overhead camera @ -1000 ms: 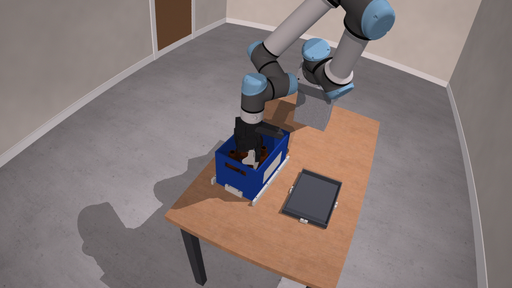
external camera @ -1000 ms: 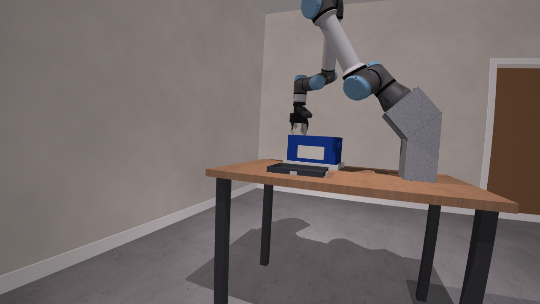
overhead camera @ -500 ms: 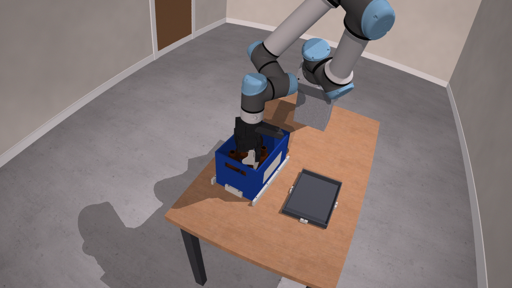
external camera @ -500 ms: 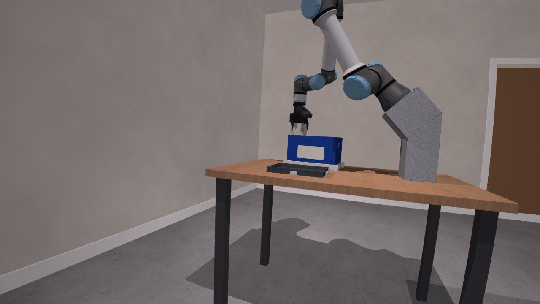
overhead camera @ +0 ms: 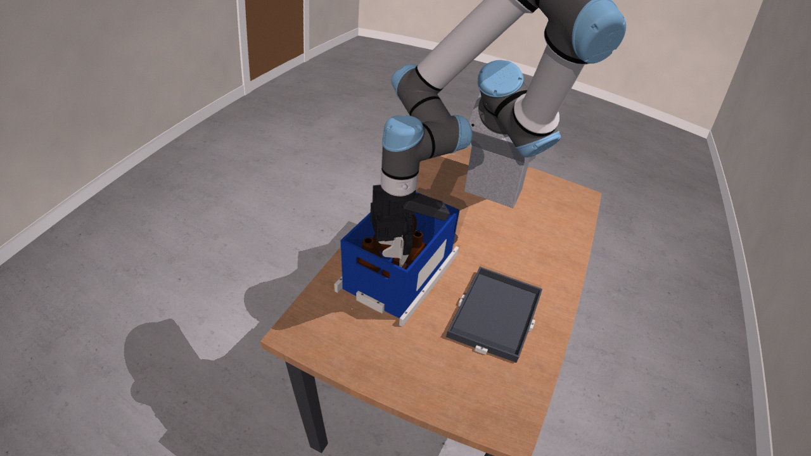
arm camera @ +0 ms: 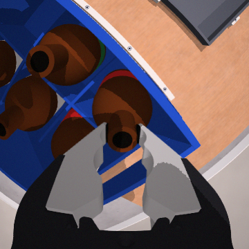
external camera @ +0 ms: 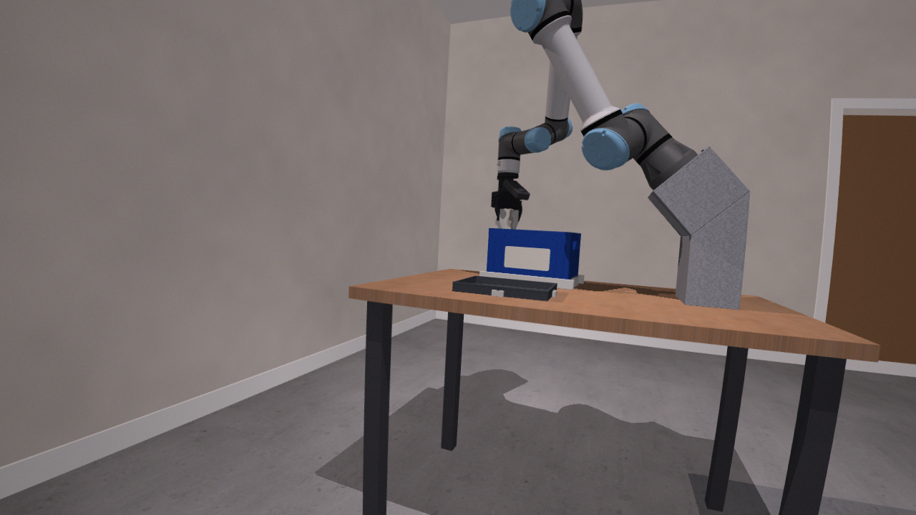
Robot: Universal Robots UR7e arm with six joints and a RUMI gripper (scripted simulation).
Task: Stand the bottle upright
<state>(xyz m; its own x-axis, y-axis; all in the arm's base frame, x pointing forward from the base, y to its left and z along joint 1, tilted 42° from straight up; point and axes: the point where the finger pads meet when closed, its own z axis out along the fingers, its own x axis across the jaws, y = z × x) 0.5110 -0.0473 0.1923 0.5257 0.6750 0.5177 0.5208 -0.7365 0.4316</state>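
Between my fingertips (overhead camera: 396, 258) (external camera: 507, 227), clamped at the neck, is one brown bottle (arm camera: 122, 104), unlifted in the crate (overhead camera: 371, 277) (external camera: 534, 239) (arm camera: 152, 100); beyond, the tray (overhead camera: 498, 315) (external camera: 504, 287) (arm camera: 207, 21) awaits it; lifting and standing remain; the wrist view shows this grip, the exterior view hides it.

Near the long edge of the desk (overhead camera: 555, 244) (external camera: 640, 306) (arm camera: 211, 93) that is farther from the tray (overhead camera: 496, 309) (external camera: 506, 289) (arm camera: 207, 17), the fingers of the gripper (overhead camera: 395, 258) (external camera: 507, 227) (arm camera: 122, 124) have come closer together; they are now closed on one bottle's neck (arm camera: 122, 125).
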